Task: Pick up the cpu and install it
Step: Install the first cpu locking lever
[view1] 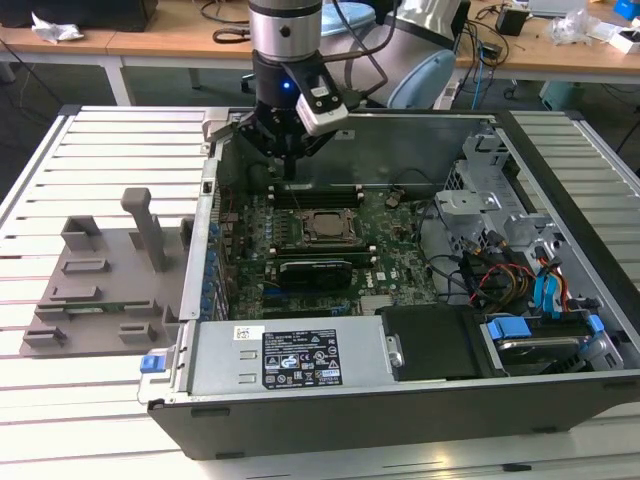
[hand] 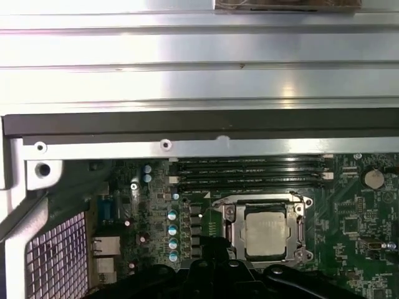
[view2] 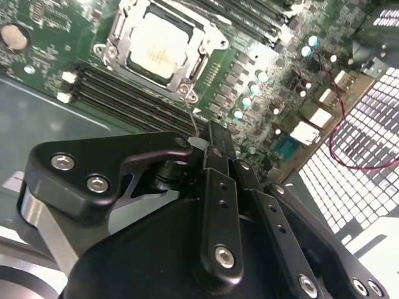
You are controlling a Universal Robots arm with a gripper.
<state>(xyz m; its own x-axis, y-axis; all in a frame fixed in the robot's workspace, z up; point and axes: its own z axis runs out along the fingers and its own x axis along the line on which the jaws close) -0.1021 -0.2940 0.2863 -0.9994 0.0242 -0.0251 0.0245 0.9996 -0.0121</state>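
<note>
The cpu [view2: 157,45] already sits in its socket on the green board [view1: 400,262] inside the computer case [view1: 300,400], and the tool [view1: 287,150], pressed together on nothing, hangs above the memory slots [hand: 249,171], so the install step looks nearly finished.

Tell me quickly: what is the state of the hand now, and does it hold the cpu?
Hand: closed, holding nothing; it hangs above the board.
Cpu: already sitting in the socket, apart from the hand.
</note>
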